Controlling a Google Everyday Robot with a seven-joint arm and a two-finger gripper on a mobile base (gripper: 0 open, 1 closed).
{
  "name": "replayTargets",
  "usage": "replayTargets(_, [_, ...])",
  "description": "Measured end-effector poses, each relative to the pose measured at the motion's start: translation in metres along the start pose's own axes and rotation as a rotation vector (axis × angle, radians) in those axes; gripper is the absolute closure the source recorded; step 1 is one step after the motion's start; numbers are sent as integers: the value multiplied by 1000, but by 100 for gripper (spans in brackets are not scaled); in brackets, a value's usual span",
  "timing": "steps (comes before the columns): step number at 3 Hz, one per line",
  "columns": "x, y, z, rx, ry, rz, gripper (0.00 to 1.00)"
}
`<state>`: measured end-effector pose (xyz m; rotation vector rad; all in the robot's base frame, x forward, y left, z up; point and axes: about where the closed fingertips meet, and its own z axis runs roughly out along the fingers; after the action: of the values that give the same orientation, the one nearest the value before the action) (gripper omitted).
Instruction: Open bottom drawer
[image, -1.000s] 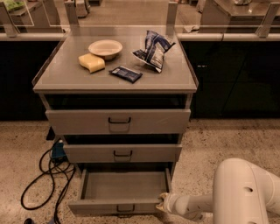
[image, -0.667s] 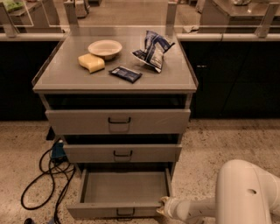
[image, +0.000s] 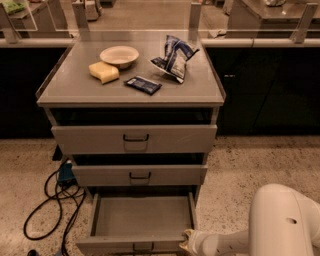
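well, you can't tell if the pincer (image: 186, 243) at the bottom drawer (image: 142, 216) front grips it; likely light, rigid metal, pull the handle (image: 143, 246).

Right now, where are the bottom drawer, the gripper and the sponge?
bottom drawer (image: 142, 216): camera view, bare tray floor.
gripper (image: 185, 243): camera view, tip at drawer's right front corner.
sponge (image: 104, 71): camera view, top face.

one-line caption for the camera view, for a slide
Gripper at the front corner of the pulled-out bottom drawer.
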<state>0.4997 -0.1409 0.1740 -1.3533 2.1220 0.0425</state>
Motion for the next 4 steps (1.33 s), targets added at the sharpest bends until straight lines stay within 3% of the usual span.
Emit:
replayTargets(1, [0,0,0,0,0,0,81])
replayTargets(4, [0,0,0,0,0,0,11])
